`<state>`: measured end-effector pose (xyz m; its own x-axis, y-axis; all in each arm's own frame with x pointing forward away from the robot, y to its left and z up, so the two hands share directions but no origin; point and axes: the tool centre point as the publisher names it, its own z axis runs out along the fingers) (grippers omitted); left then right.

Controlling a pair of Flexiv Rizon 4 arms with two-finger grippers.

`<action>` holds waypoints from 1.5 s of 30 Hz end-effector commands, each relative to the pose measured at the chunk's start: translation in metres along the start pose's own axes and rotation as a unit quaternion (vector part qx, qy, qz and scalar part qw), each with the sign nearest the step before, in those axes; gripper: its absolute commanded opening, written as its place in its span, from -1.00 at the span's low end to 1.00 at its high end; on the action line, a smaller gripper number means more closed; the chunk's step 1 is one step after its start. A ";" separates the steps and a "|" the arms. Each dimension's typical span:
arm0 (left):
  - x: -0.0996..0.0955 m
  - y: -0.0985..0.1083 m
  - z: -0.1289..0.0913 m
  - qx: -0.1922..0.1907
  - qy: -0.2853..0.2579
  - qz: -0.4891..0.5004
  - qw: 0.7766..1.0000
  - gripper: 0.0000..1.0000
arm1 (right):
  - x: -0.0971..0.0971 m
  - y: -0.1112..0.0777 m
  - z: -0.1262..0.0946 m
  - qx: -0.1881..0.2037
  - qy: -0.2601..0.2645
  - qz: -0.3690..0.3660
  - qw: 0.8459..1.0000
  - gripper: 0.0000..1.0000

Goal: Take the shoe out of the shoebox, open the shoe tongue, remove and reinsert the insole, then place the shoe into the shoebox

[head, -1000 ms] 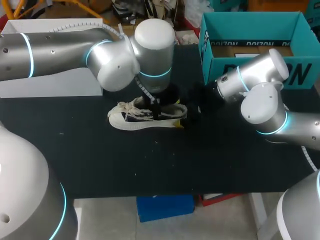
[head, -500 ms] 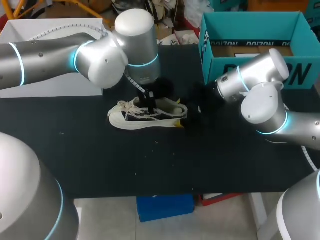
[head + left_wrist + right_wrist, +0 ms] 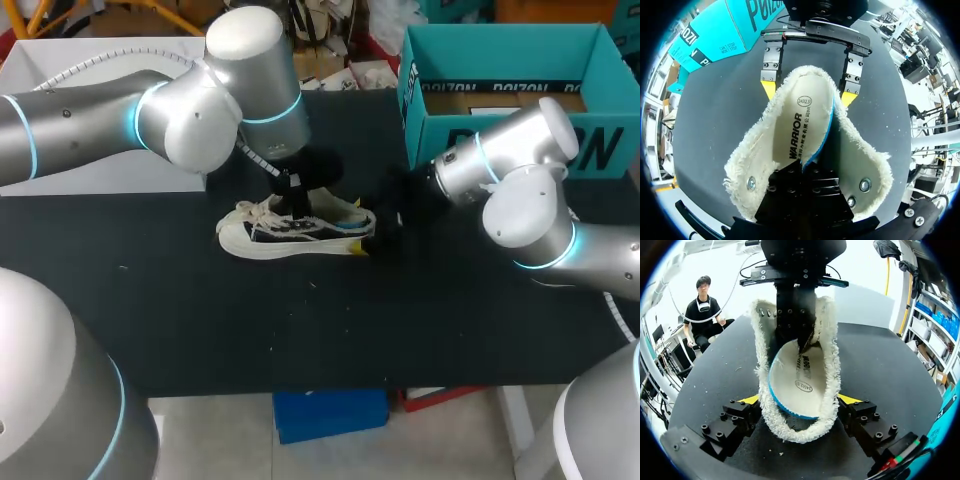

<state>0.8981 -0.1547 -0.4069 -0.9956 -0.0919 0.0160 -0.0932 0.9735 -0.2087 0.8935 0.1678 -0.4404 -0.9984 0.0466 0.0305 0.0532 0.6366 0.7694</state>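
My right hand clamps the heel of the shoe from both sides, pinning it on the black counter near the teal cardboard shoebox. My left hand reaches inside and pinches the blue-edged insole, which curls up from the fleecy lining.

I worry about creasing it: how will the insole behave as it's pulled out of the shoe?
Probably floppy: the insole curls up at its blue edge where the left tool pinches it. Likely light, being thin. The shoe may drag along, though the right tool clamps its heel.
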 end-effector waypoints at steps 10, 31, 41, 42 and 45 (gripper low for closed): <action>0.007 -0.009 -0.006 0.019 -0.001 0.021 1.000 -1.00 | 0.003 0.000 0.002 0.001 0.001 0.000 1.000 -1.00; 0.020 -0.012 -0.011 0.033 0.000 0.045 0.998 -1.00 | 0.003 0.000 0.002 0.001 0.001 0.000 1.000 -1.00; 0.018 -0.026 0.004 0.017 0.002 0.063 0.998 -1.00 | 0.003 0.000 0.002 0.001 0.001 0.000 1.000 -1.00; 0.017 -0.026 0.005 0.017 0.002 0.063 0.998 -1.00 | 0.003 0.000 0.002 0.001 0.001 0.000 1.000 -1.00; 0.017 -0.032 0.006 0.017 -0.001 0.068 0.998 0.04 | 0.003 0.000 0.002 0.001 0.001 0.000 1.000 -1.00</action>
<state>0.8807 -0.1806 -0.4012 -0.9993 0.0353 -0.0125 0.0373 0.9679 -0.2486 0.8914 0.1683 -0.4403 -0.9986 0.0442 0.0304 0.0516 0.6366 0.7695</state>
